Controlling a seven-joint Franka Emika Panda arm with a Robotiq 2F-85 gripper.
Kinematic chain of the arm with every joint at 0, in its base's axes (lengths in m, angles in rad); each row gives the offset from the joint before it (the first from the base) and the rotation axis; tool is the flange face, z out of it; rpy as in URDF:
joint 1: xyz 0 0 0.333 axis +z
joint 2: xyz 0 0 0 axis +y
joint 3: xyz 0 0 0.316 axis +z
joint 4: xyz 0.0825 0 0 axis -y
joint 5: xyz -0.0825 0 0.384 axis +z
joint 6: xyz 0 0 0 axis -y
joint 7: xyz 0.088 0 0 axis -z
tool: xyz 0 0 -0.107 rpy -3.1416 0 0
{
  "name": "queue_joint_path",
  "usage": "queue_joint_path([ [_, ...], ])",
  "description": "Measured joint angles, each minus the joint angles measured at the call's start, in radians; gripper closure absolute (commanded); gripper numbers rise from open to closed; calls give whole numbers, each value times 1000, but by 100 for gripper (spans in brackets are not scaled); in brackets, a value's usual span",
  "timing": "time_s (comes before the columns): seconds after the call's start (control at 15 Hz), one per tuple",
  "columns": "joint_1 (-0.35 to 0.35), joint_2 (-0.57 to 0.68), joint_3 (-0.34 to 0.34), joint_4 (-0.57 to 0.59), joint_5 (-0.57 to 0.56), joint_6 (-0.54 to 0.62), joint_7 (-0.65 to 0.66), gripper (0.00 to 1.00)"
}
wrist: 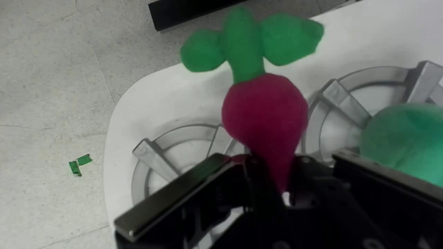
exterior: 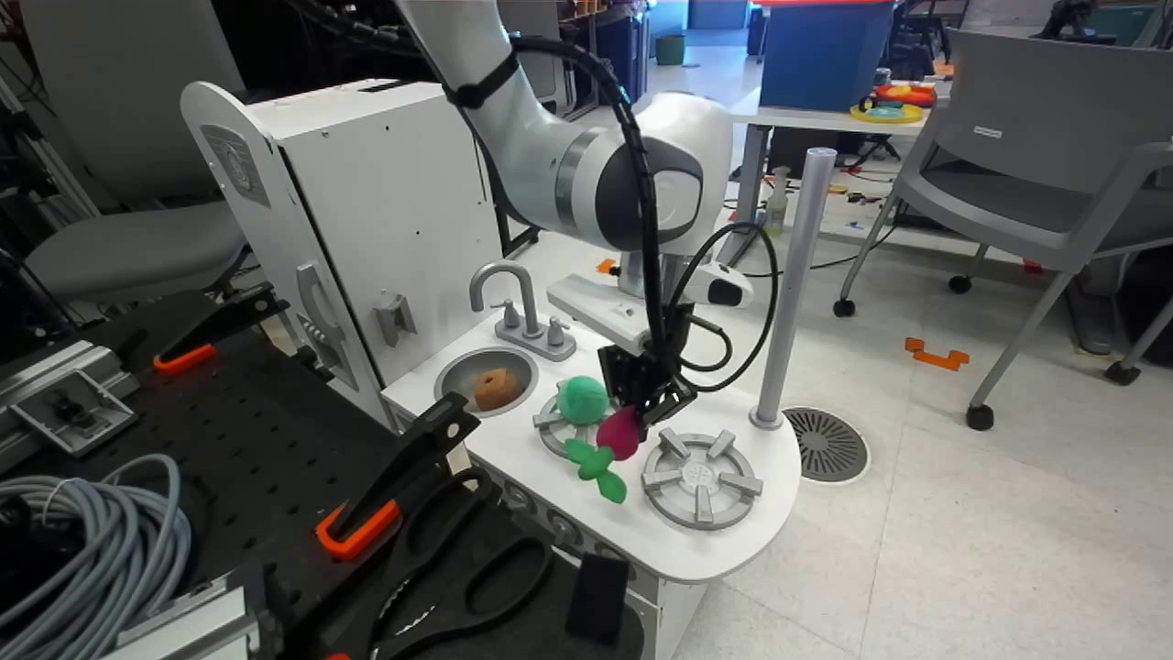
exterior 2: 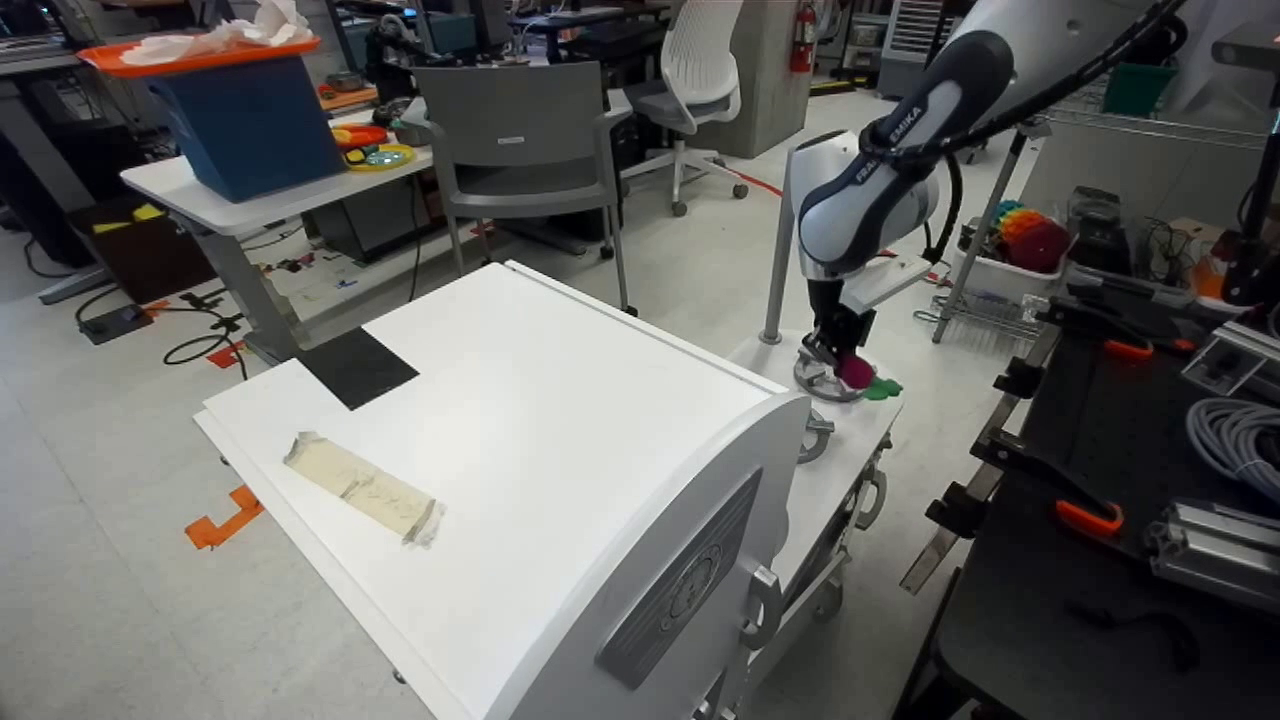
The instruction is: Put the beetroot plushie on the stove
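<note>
The beetroot plushie (exterior: 620, 434) is magenta with green leaves. My gripper (exterior: 644, 417) is shut on its pointed end. In the wrist view the magenta tip sits between the fingers (wrist: 271, 166) and the leaves point away from them. The plushie (wrist: 264, 107) hangs over the white top between the two burners; its exact height is hard to tell. The stove has two silver-grey burners: a bare one (exterior: 698, 477), also in the wrist view (wrist: 155, 160), and one (exterior: 555, 438) bearing a green ball (exterior: 582, 400). The plushie also shows in an exterior view (exterior 2: 856, 372).
A sink (exterior: 446, 374) with a brown block (exterior: 496, 389) and a grey faucet (exterior: 522, 298) lies beside the ball's burner. A grey pole (exterior: 797, 284) rises near the bare burner. A tall white cabinet (exterior: 394, 202) and a black table (exterior: 275, 440) with clamps and scissors stand close by.
</note>
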Motion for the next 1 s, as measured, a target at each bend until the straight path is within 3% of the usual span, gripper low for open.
queue_joint_path([
  [0.47,-53,-38,-38,58,2,0,32,97],
  [1.0,-21,148,-94,291,-5,-68,162,97],
])
